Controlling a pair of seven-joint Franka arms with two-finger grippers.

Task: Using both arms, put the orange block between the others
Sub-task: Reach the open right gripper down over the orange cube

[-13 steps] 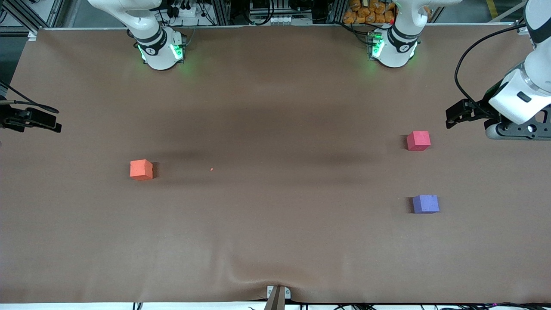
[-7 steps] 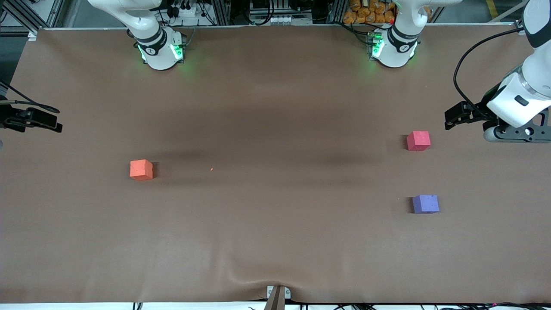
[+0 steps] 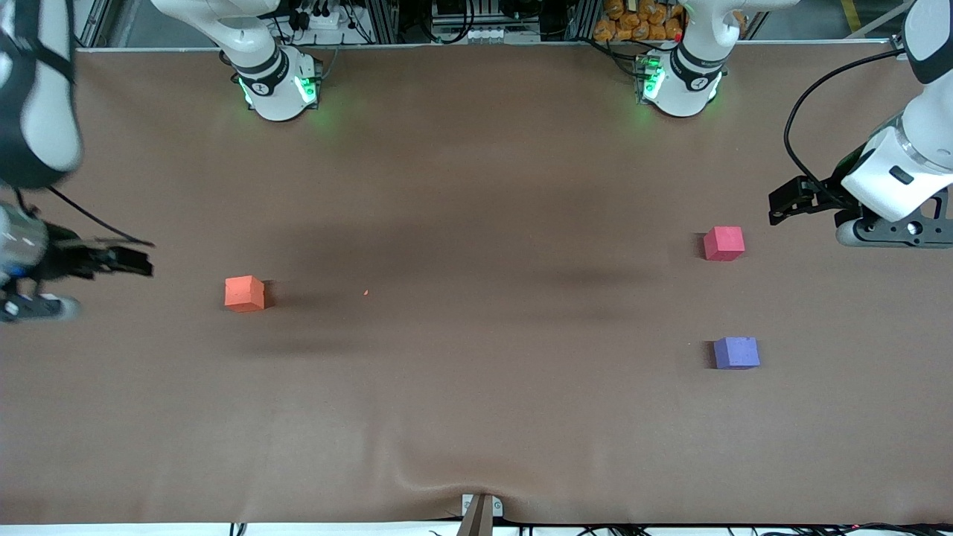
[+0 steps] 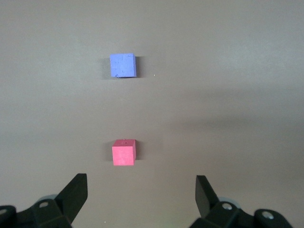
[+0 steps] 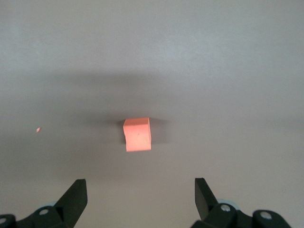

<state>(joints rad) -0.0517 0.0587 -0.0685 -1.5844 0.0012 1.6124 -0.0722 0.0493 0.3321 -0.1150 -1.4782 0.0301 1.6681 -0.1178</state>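
The orange block (image 3: 244, 293) sits alone toward the right arm's end of the surface, near the right end effector (image 3: 138, 259), spread wide and empty. The left end effector (image 3: 782, 205), equally wide and empty, waits up beside the pinkish-red cube (image 3: 724, 243) and purple cube (image 3: 736, 353), well apart from the block.

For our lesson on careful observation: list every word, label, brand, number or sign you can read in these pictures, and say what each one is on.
No text can be read anywhere.
Right arm's base: a small round dark mark, too small to read.
Left arm's base: the same kind of mark, too small to read.
Orange block, pinkish-red cube, purple cube: plain faces, no markings.
Table: plain brown cover, no writing.
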